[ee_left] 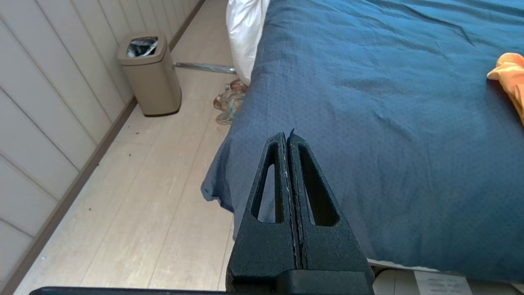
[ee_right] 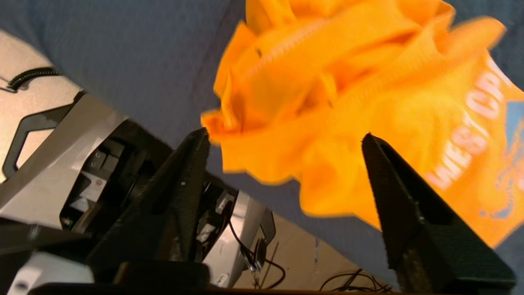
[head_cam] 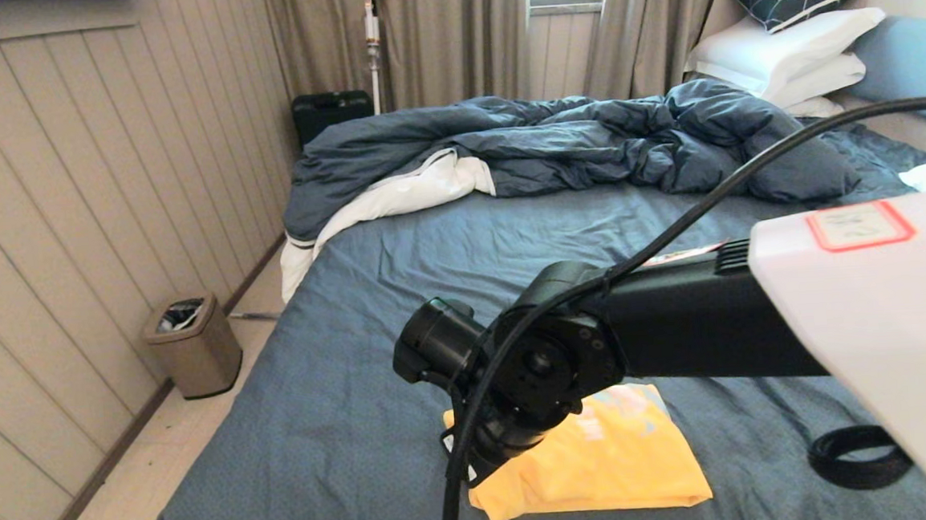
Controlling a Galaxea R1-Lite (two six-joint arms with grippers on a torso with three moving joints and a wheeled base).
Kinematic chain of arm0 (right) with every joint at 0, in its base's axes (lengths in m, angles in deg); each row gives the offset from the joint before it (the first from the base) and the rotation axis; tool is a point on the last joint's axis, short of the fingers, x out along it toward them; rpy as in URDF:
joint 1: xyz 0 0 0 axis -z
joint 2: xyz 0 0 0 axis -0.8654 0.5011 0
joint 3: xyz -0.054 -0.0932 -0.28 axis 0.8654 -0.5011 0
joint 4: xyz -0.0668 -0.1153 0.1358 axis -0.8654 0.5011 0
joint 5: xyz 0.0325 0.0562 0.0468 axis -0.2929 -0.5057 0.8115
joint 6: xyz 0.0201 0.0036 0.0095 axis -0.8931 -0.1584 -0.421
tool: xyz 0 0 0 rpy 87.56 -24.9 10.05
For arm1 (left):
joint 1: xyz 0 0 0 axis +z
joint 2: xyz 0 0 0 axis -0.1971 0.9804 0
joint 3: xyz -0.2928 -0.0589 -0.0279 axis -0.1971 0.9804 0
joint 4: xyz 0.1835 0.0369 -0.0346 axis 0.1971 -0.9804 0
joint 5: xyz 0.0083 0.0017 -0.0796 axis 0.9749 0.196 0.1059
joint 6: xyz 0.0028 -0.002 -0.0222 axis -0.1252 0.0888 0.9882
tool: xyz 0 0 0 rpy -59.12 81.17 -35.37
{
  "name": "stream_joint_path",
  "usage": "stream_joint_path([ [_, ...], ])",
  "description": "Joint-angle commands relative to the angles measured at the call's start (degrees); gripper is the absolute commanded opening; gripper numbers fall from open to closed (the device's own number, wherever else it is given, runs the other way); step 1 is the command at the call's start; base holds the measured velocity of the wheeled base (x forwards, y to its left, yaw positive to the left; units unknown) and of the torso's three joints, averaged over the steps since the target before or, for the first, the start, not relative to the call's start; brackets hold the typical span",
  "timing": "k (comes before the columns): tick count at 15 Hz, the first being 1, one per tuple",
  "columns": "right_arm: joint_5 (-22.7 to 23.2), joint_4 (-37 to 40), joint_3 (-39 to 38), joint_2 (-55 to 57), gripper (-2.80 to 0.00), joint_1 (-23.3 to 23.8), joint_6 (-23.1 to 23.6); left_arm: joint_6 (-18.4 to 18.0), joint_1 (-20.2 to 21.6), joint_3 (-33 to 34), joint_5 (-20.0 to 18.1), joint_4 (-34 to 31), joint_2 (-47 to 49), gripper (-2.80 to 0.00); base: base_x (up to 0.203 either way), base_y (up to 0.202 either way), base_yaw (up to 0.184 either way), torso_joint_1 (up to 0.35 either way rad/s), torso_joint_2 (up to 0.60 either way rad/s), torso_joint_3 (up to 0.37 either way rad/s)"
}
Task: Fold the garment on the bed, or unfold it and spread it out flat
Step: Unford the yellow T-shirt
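The right gripper [ee_right: 286,143] hangs with its two fingers spread wide and nothing between them, and the bunched edge of the yellow garment [ee_right: 368,102] sits right under that gap, one fingertip at the fabric's nearest fold. From here I cannot say whether the fingers touch the cloth or only hover close above it. The garment [head_cam: 612,460] lies beneath the arm as a compact folded bundle near the foot of the bed [head_cam: 345,428], with pale lettering and a blue graphic showing on its top. It looks part-folded rather than spread, and the edge under the gripper is rumpled, so I'd judge the job unfinished: that end wants either tidying into the fold or pulling open.

Off to the gripper's far side, past a stretch of bare sheet, the left gripper [ee_left: 288,141] waits with its fingers pressed together on nothing, poised over the bed's corner.

Beyond both, the dark duvet [head_cam: 568,141] lies heaped toward the pillows.
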Motion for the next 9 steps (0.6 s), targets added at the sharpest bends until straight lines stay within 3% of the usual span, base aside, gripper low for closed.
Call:
stream_joint_path([
  [1,-0.1,0.2,2.3,3.1,0.00,0.2,-0.2,0.0,0.0,0.0,0.0,-0.1,0.0,-2.80,0.000,0.000,0.000,0.000,0.00,0.000],
  [5,-0.3,0.4,4.8,5.8,0.00,0.7,-0.2,0.0,0.0,0.0,0.0,-0.1,0.0,-2.80,0.000,0.000,0.000,0.000,0.00,0.000],
  [6,-0.8,0.4,4.7,6.1,-2.80,1.1,-0.2,0.0,0.0,0.0,0.0,-0.1,0.0,-2.80,0.000,0.000,0.000,0.000,0.00,0.000],
  [9,-1.7,0.4,4.0,6.1,-2.80,2.0,-0.3,0.0,0.0,0.0,0.0,-0.2,0.0,-2.80,0.000,0.000,0.000,0.000,0.00,0.000],
])
